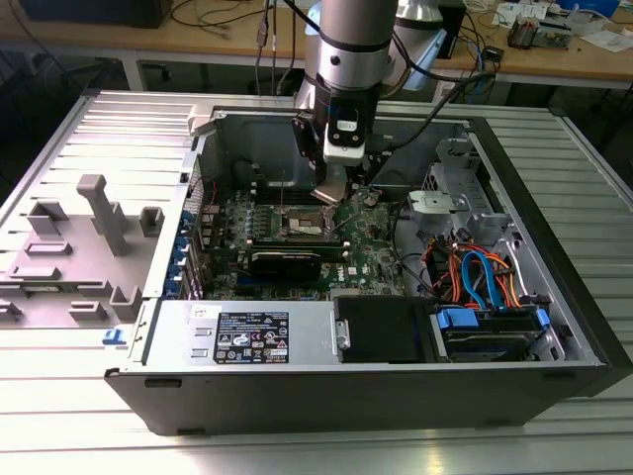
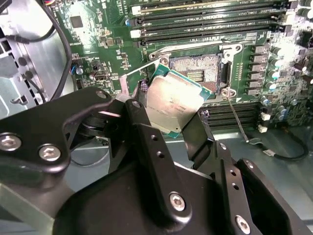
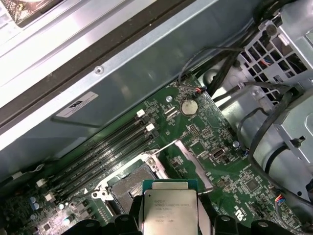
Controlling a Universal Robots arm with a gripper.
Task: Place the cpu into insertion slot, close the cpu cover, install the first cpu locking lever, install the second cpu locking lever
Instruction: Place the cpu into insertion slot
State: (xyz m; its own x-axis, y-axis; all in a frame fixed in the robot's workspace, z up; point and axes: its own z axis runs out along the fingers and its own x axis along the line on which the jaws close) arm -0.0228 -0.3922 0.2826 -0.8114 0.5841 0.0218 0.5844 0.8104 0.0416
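Observation:
My gripper [image 1: 334, 190] hangs inside the open computer case, shut on the cpu [image 2: 172, 103], a flat silver-topped square chip that it holds tilted by two opposite edges. In both wrist views the black fingers [image 2: 142, 122] clamp the chip's sides. The cpu [image 3: 168, 208] hovers just beside and above the insertion slot [image 3: 128, 188], apart from it. The slot's dark centre lies bare inside its silver rim [image 2: 195, 68]. The cpu cover [image 3: 193, 164] stands swung open beside the slot. One thin locking lever [image 2: 237, 120] sticks out loose from the slot's corner.
Long black memory slots [image 3: 105, 147] run beside the slot on the green board [image 1: 376, 247]. Cables and a drive cage [image 1: 475, 267] crowd the exterior view's right. The case's metal walls [image 1: 247, 129] ring the board. A grey fixture [image 1: 94, 213] stands outside, at the exterior view's left.

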